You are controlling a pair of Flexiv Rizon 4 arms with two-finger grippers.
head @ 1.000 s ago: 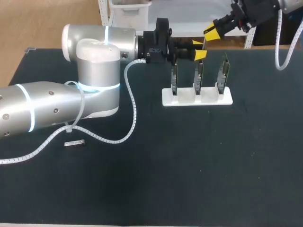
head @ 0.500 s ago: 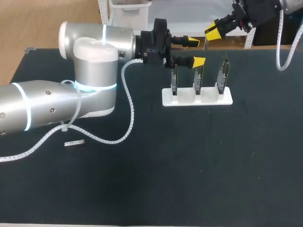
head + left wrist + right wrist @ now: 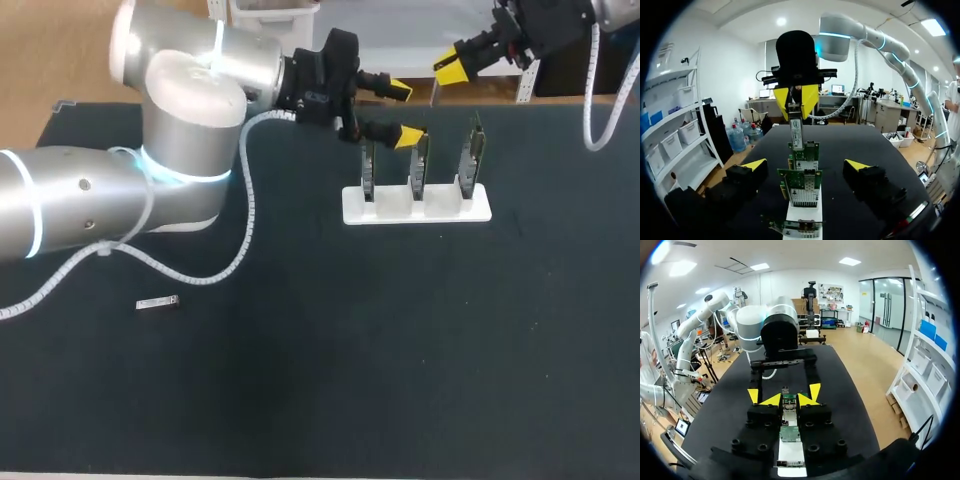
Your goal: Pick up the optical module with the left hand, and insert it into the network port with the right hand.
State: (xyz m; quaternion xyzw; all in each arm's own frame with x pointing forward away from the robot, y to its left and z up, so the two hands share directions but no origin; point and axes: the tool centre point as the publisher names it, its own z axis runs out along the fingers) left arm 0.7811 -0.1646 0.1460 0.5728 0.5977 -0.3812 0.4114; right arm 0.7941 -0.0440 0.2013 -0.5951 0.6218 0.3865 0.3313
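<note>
The optical module point(image 3: 796, 132), a slim silver bar, hangs from my right gripper point(image 3: 796, 100), which is shut on its upper end above the row of network cards. In the head view that right gripper point(image 3: 450, 68) sits at the far right, beyond the card stand point(image 3: 415, 206). My left gripper point(image 3: 402, 112) is open, its yellow tips wide apart on either side of the cards point(image 3: 801, 186) and clear of the module. In the right wrist view my right gripper point(image 3: 788, 400) has its tips nearly together, with the cards below.
The white stand holds three upright green network cards point(image 3: 420, 160) in a row. A second small silver module point(image 3: 157, 302) lies flat on the black mat point(image 3: 400, 350) at the left, under my left arm's white cable.
My left gripper opened wide, let go of the module and drew back to the left. The right gripper kept still with the module in it.
</note>
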